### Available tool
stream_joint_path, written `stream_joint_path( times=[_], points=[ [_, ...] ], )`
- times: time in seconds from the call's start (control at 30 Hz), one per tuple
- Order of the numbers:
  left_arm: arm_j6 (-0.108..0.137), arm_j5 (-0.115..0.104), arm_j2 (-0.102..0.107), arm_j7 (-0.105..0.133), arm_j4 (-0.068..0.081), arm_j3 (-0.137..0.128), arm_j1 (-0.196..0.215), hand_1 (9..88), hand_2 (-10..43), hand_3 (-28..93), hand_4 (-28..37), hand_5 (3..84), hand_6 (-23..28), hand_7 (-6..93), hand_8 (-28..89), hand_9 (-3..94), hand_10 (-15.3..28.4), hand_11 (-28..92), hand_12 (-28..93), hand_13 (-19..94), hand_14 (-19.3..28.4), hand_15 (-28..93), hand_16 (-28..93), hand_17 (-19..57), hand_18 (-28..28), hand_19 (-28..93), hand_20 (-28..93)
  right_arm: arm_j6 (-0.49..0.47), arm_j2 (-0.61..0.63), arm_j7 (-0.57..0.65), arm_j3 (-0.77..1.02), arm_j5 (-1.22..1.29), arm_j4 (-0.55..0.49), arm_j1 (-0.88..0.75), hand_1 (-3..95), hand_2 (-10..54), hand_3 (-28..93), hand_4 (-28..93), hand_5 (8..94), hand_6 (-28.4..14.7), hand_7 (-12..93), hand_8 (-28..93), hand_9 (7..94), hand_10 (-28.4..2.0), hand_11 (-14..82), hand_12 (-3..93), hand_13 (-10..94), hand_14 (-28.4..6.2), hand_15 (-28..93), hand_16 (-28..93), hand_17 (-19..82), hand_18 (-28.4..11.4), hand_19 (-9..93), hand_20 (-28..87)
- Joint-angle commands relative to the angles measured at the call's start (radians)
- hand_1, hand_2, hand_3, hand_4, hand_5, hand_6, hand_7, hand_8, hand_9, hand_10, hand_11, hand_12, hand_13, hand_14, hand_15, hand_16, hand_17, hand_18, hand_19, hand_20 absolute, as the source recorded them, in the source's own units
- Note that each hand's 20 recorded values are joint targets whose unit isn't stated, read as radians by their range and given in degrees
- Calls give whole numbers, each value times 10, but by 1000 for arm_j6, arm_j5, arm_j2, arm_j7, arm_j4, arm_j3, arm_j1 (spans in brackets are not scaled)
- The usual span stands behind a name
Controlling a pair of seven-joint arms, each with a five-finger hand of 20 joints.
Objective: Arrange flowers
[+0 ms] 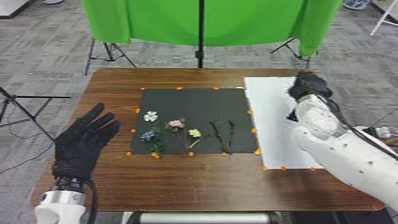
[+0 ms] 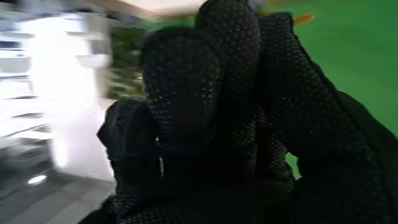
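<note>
Inspecting worktop (image 1: 120, 185) and finding task items lying on black mat (image 1: 200, 102). Recording white flower (image 1: 150, 116) lying near the mat's left edge, with blue flower (image 1: 147, 135) lying nearer the robot and leafy green stem (image 1: 157, 146) lying just beside. Noting pink flower (image 1: 176, 123) lying farther right, followed by yellow flower (image 1: 195, 133). Logging two dark green stems (image 1: 232, 132) lying side by side, right of the yellow bloom.

Observing left hand (image 1: 78, 145) holding nothing, spreading its straight fingers wide, left of the mat. Locating right hand (image 1: 309, 84) at the far end of white sheet (image 1: 269, 97), well apart from the flowers. Seeing its fingers curled close together there, but being unable to confirm any grip. Seeing orange markers (image 1: 253, 131) lining the mat, and green curtain (image 1: 160, 22) hanging beyond.
</note>
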Motion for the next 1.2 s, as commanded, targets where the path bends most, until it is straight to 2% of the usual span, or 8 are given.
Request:
stream_joint_path(
  times=[0.03, 0.23, 0.43, 0.53, 0.67, 1.0, 1.1, 1.2],
  points=[
    [6, 0, -6, -13, -1, -6, 5, 238, 60, 806, -231, 403, 112, 115, -85, 358, 208, 256, 113, 263, 283, 530, -89, -81, 270, 559, 209, -129, -99, -211, 82, -89, -207, -140, 590, -95, 712, -283, 887, 6, 174, 50, 937, -70, 180, 292, 853, -32, 559, 265, 423, -202, 932, 488],
    [11, 0, -11, -19, -7, -11, 18, 239, 60, 806, -231, 403, 112, 115, -86, 358, 209, 256, 113, 263, 282, 531, -89, -81, 270, 558, 209, -236, -151, -257, 82, -141, -229, -211, 568, -95, 726, -283, 864, 14, 196, 39, 937, -70, 192, 320, 809, -47, 639, 220, 385, -204, 932, 511],
    [14, -1, -4, -11, -11, -11, 24, 239, 60, 806, -231, 404, 112, 115, -86, 358, 209, 256, 113, 263, 283, 531, -89, -81, 269, 558, 209, -239, -162, -277, 41, -193, -210, -208, 561, -95, 727, -283, 853, 21, 199, 35, 937, -67, 201, 333, 795, -52, 659, 209, 366, -208, 932, 515],
    [4, 7, -10, -24, -9, -12, 16, 239, 60, 806, -231, 404, 112, 115, -85, 359, 209, 256, 113, 263, 283, 531, -89, -81, 269, 559, 209, -255, -170, -289, 39, -221, -204, -207, 551, -95, 724, -283, 831, 22, 193, 19, 936, -65, 194, 350, 781, -54, 683, 197, 353, -211, 932, 514],
    [7, 6, -11, -22, -9, -11, 17, 239, 61, 805, -231, 404, 112, 116, -85, 358, 209, 255, 113, 263, 283, 531, -89, -81, 269, 559, 209, -285, -179, -293, 44, -261, -206, -212, 534, -95, 709, -283, 790, 16, 172, 2, 919, -65, 194, 360, 752, -61, 711, 190, 336, -211, 932, 510],
    [7, 3, -10, -18, -7, -11, 20, 239, 60, 807, -231, 407, 114, 115, -85, 359, 208, 256, 114, 263, 282, 530, -90, -81, 269, 559, 209, -333, -196, -329, 105, -276, -236, -250, 446, -95, 734, -283, 673, 15, 156, -123, 839, -79, 313, 291, 708, -74, 750, 174, 308, -222, 932, 523],
    [5, 2, -10, -15, -5, -8, 17, 240, 60, 806, -232, 407, 114, 114, -85, 359, 208, 256, 114, 263, 283, 530, -89, -81, 268, 559, 209, -309, -180, -320, 116, -265, -250, -245, 417, -95, 752, -283, 660, 12, 151, -122, 820, -86, 358, 250, 701, -78, 757, 170, 302, -225, 932, 524],
    [13, -2, 0, 2, -8, -6, 26, 239, 60, 807, -230, 408, 114, 114, -85, 359, 208, 256, 113, 263, 283, 530, -89, -81, 268, 558, 209, -174, -118, -278, 64, -237, -232, -185, 397, -95, 766, -283, 657, 10, 150, -121, 808, -90, 381, 232, 697, -81, 760, 170, 301, -226, 932, 523]
  ],
)
